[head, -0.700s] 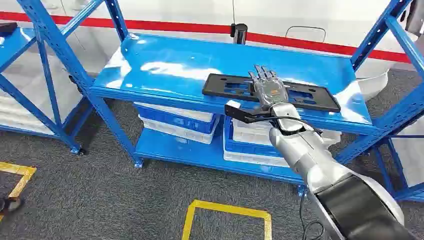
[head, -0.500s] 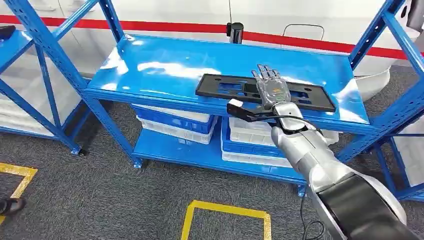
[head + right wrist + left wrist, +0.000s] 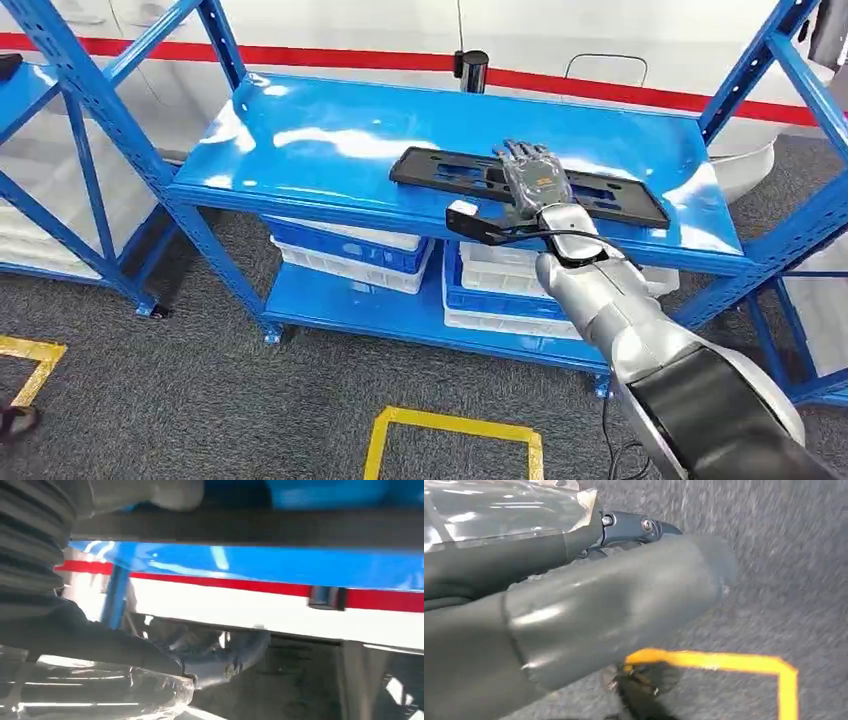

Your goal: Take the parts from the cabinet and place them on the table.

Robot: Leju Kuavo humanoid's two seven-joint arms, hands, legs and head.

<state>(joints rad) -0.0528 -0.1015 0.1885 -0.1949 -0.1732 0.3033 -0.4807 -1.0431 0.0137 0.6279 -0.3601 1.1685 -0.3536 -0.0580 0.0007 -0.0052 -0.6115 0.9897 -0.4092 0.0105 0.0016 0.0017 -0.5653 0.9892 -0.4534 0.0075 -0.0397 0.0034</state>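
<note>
Reaching up from the frame's lower right, the right hand [image 3: 533, 177] is laid, fingers spread, on the black part [image 3: 455, 170] on the blue shelf [image 3: 330, 130]; a grip cannot be told.

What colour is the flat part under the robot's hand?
Black; the part shows best in the head view, on the blue shelf.

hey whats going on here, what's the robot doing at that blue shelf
The robot is reaching its right hand onto the top level of the blue shelf rack, where a long flat black part lies near the front edge. The hand rests on top of the part around its middle; whether it has a real grip cannot be told. The part is on the shelf, not lifted. The left hand hangs low over grey carpet with yellow floor tape.
</note>
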